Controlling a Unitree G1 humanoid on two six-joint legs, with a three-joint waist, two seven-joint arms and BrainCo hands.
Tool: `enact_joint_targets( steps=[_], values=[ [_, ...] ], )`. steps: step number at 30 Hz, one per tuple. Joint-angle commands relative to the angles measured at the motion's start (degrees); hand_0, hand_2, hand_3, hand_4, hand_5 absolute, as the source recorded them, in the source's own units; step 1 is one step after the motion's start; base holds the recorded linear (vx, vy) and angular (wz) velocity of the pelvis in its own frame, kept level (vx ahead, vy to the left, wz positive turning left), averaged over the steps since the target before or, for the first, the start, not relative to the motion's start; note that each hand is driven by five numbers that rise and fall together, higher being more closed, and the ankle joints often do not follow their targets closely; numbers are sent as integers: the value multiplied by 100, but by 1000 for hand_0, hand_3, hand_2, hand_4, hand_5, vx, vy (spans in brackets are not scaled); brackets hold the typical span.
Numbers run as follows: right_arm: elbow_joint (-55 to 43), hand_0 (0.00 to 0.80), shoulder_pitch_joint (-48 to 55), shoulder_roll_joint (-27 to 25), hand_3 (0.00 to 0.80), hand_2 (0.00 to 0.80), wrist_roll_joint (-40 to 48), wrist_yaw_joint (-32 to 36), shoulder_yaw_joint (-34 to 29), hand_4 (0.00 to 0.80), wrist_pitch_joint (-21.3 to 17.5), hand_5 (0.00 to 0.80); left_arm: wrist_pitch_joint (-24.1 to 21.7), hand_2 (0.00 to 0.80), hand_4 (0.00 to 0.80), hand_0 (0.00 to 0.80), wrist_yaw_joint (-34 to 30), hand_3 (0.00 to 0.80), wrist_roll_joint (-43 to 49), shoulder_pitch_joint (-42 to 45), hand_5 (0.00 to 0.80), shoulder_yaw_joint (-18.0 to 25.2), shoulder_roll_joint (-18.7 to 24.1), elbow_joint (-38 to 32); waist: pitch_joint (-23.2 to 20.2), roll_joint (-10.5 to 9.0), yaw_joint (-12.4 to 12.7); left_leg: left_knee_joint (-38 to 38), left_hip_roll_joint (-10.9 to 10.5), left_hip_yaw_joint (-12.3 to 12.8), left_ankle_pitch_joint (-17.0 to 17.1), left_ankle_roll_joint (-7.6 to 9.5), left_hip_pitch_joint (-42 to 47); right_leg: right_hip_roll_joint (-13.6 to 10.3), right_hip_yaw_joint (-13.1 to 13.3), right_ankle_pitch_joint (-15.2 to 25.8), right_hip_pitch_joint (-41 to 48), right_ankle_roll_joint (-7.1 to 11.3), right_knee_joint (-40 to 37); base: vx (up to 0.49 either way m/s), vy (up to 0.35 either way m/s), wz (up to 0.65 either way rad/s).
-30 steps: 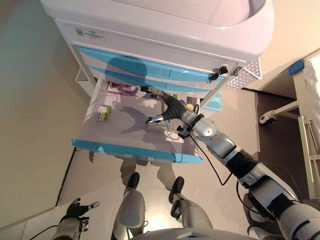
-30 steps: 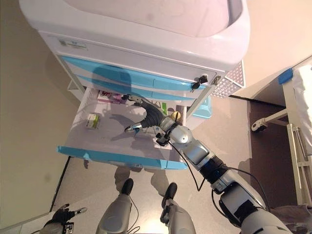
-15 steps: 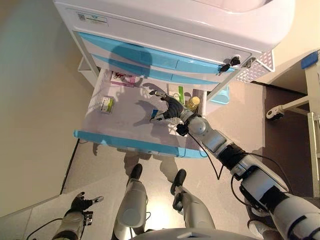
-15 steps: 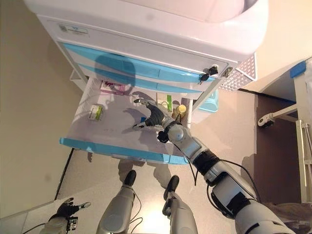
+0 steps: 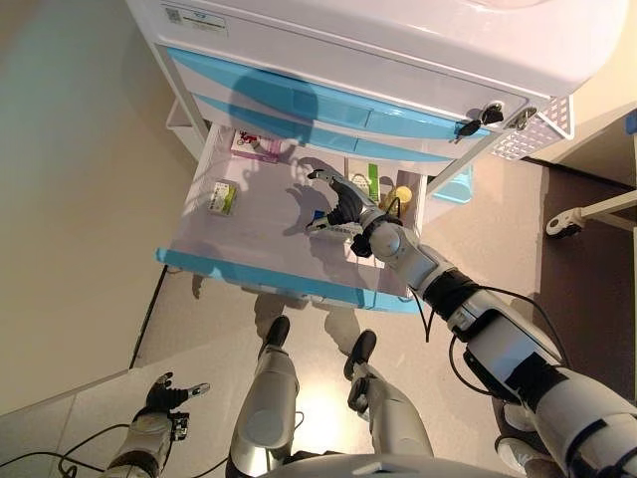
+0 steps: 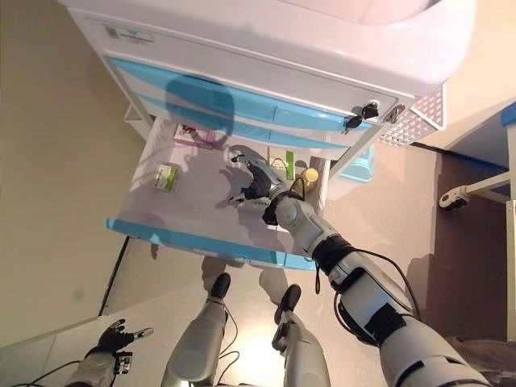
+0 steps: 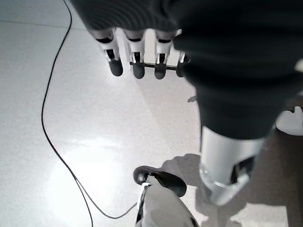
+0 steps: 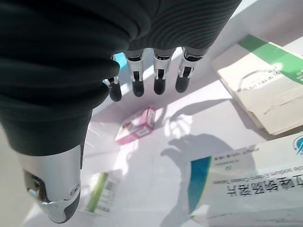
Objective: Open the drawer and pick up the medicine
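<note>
The cart's lower drawer [image 5: 280,282] stands pulled out, white inside with a blue front. In it lie a white and blue medicine box [image 5: 330,227], a pink box [image 5: 257,146], a small green and white box [image 5: 221,196], a green-edged box [image 5: 369,183] and a yellow-capped bottle [image 5: 400,195]. My right hand [image 5: 343,207] is open, with spread fingers [image 8: 158,80] just above the white and blue box [image 8: 251,184], holding nothing. My left hand [image 5: 165,394] hangs open low by the floor, with its fingers [image 7: 137,66] straight.
Two shut blue drawers [image 5: 328,105] sit above the open one. A white mesh basket [image 5: 542,129] and a blue bin [image 5: 453,185] hang on the cart's right side. A wheeled frame foot [image 5: 562,220] stands to the right. A wall lies to the left.
The camera has shifted. My right hand has stayed open over the white and blue box, with its fingers still spread. The left hand still hangs idle.
</note>
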Motion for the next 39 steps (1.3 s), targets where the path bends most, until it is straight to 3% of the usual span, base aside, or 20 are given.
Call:
enact_joint_targets(
  steps=[1,21,39],
  values=[
    [235,0,-547,-21,0,0,-397,-279,181,0,-34,0,-74,0,0,0,129,0,-171,-21,0,-198,49,20,42,38,149,-411,-396,-165,372,397,-137,-142,66,-522,4,363,710,-11,15,5],
    [1162,0,-723,81,0,0,-1933,-493,680,0,287,0,-112,0,0,0,138,0,-177,-146,0,-420,-48,38,114,214,177,-383,-499,-306,391,403,-227,-231,-2,-569,-71,368,841,-3,1,3],
    [1737,0,-954,260,0,0,-2136,-784,534,0,554,0,-98,0,0,0,210,0,-305,-193,0,-526,-102,34,135,245,224,-404,-531,-357,426,416,-265,-261,-15,-521,-112,380,844,-1,0,0]
  ],
)
